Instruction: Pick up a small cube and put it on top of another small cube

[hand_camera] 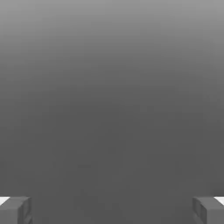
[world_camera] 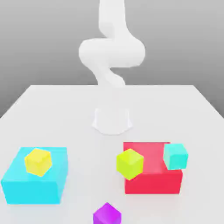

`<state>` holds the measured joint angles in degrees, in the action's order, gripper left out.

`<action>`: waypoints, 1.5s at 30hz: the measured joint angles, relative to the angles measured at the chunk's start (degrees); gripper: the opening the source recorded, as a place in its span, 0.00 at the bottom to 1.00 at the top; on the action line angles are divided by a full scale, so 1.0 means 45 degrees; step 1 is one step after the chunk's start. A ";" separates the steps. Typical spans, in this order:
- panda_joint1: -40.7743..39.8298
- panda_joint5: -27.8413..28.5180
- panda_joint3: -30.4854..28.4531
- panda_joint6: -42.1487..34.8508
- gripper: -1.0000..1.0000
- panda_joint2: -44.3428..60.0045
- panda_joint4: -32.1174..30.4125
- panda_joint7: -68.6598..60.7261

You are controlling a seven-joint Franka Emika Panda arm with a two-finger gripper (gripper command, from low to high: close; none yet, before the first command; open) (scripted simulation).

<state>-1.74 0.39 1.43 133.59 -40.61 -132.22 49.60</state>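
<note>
Yellow cube point(world_camera: 38, 161) on cyan block point(world_camera: 30, 188), pincer point(hand_camera: 112, 210) spread

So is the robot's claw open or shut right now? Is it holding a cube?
Gripper: open, fingers spread wide apart, nothing held between them.

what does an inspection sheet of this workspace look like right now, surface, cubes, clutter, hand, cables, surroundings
surface: white table, flat and bare around the arm's base.
job's things: yellow cube on the cyan block; yellow-green cube at the red block's edge on the exterior view's left; teal cube at its near corner on the exterior view's right; purple cube on the table nearest the camera.
clutter: nothing seen.
hand: hand fingers wide apart, nothing between them, facing grey background.
cables: nothing seen.
surroundings: plain grey backdrop.
</note>
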 joint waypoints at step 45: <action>-0.1489 0.0978 0.1235 0.4341 0.00 1.2401 -0.1306 0.8819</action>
<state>-8.44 4.79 6.99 153.12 15.20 -138.09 89.29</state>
